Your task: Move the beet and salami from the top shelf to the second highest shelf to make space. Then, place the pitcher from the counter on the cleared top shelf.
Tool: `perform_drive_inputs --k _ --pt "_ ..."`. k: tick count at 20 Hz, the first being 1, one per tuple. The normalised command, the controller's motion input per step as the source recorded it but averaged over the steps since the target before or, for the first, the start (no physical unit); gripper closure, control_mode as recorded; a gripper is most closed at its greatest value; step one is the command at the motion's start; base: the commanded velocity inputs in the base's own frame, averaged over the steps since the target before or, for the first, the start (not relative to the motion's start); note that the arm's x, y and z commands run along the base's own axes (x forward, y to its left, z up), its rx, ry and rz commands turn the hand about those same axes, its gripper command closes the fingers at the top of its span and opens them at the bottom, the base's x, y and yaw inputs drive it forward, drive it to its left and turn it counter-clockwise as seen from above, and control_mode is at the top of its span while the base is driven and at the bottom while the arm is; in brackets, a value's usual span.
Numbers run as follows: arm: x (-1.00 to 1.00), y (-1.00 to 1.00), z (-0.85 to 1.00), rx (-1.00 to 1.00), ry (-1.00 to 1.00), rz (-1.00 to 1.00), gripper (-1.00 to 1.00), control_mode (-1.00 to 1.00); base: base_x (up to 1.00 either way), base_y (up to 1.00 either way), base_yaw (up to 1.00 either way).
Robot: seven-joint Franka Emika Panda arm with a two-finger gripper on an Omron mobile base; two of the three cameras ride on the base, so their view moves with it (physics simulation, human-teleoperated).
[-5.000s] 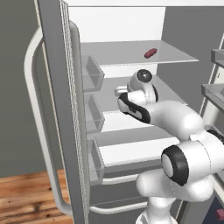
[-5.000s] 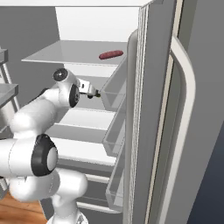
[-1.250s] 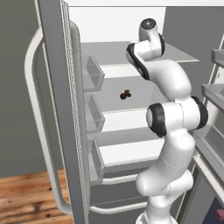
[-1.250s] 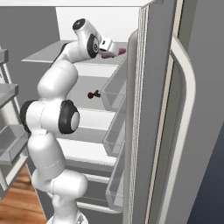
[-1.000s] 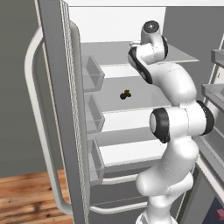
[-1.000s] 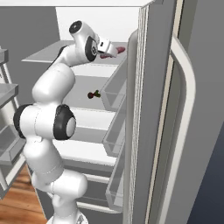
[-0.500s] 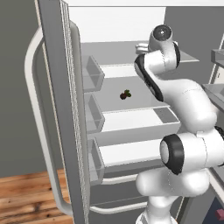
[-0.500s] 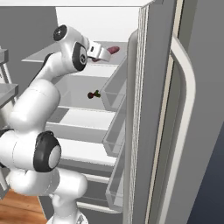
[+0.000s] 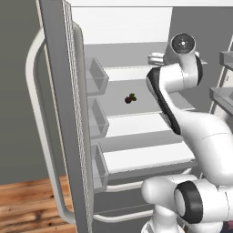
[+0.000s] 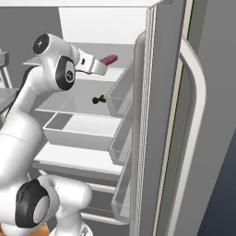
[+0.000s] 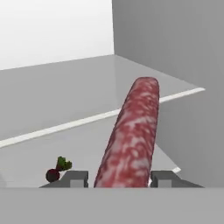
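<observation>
The tool is clamped on the salami — lengthwise between both tips, lifted above the beet, which already lies on the second shelf — held so for lowering beside it.

Glossy white rounded arm segments, dark grey joint rings, 2 small grey-tipped pincer fingers.
</observation>
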Motion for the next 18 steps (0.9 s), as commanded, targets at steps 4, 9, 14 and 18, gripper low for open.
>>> perform_drive_inputs --k 4,9,14,18 --pt "-1.0 0.35 -0.16 0.0 0.0 0.0 1.0 -1.0 0.0 0.0 0.0" --pt "-1.0 0.36 -0.4 -0.01 0.09 0.0 1.0 -1.0 0.0 0.0 0.0" --pt "-0.61 0.0 -0.65 0.0 0.16 0.0 1.0 -1.0 0.0 0.0 0.0" --pt "0.0 -0.42 -0.63 0.0 0.1 0.0 1.0 -1.0 0.0 0.0 0.0"
